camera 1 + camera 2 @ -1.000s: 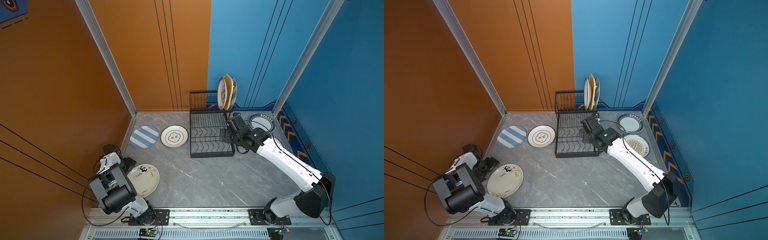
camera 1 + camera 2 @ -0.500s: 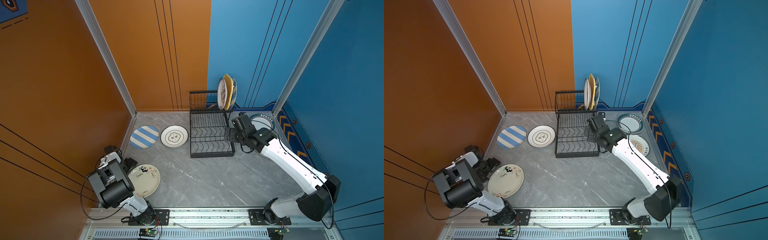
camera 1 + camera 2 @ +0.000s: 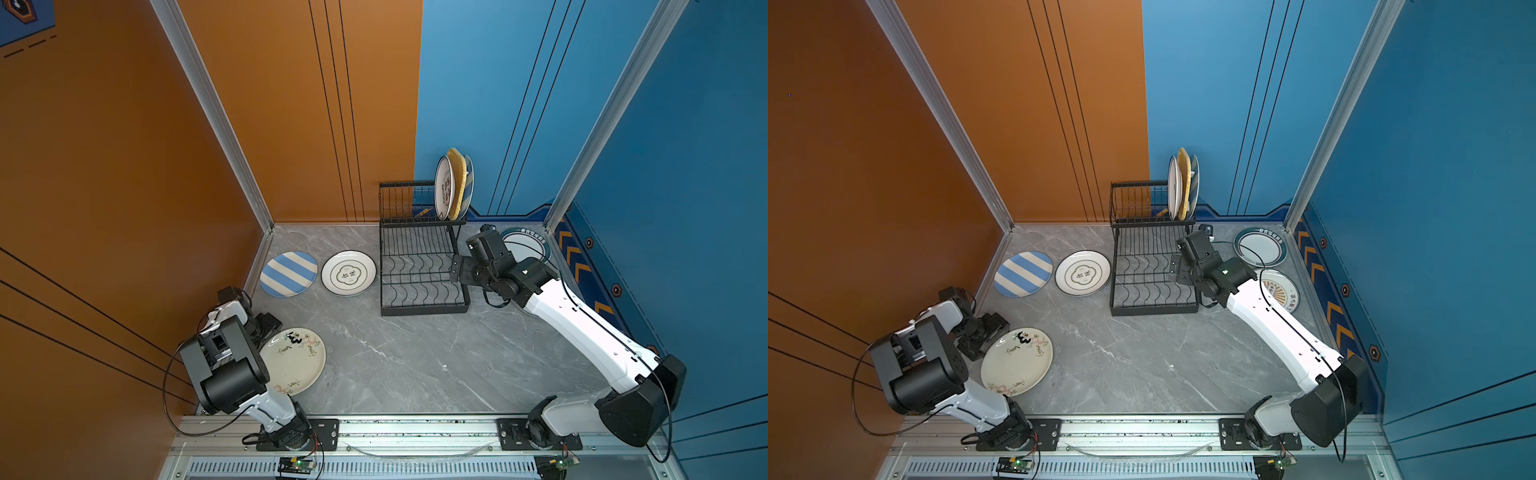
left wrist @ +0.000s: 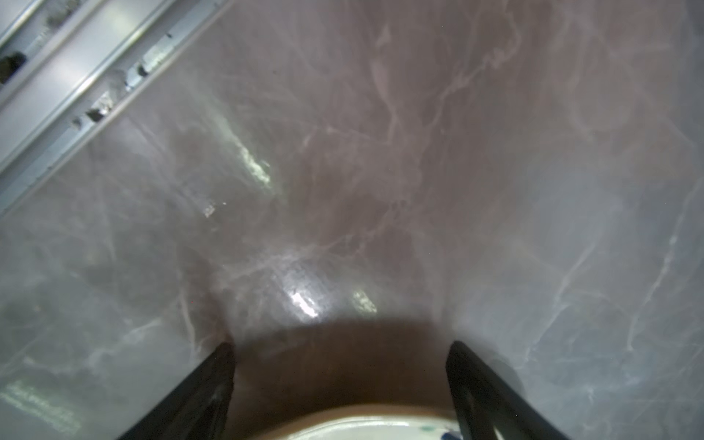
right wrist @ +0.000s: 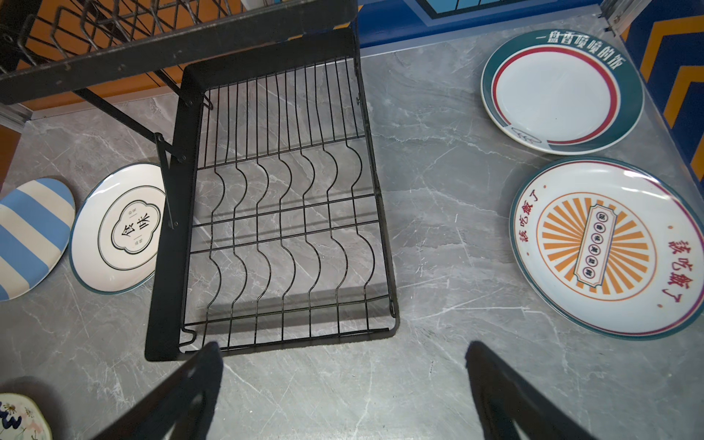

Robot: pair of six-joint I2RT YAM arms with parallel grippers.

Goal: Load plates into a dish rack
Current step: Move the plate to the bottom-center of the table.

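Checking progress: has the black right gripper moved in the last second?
Yes. The right gripper shifted away from the black wire dish rack, toward the teal-rimmed white plate.

Both top views: high up, looking steeply down over the whole surface [image 3: 415, 365]. Left wrist view: close against it. Right wrist view: higher, sharing the dish rack [image 5: 165, 274] with both.

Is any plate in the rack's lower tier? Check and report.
No: the rack's lower tier holds only bare wavy wires, with grey tabletop showing through.
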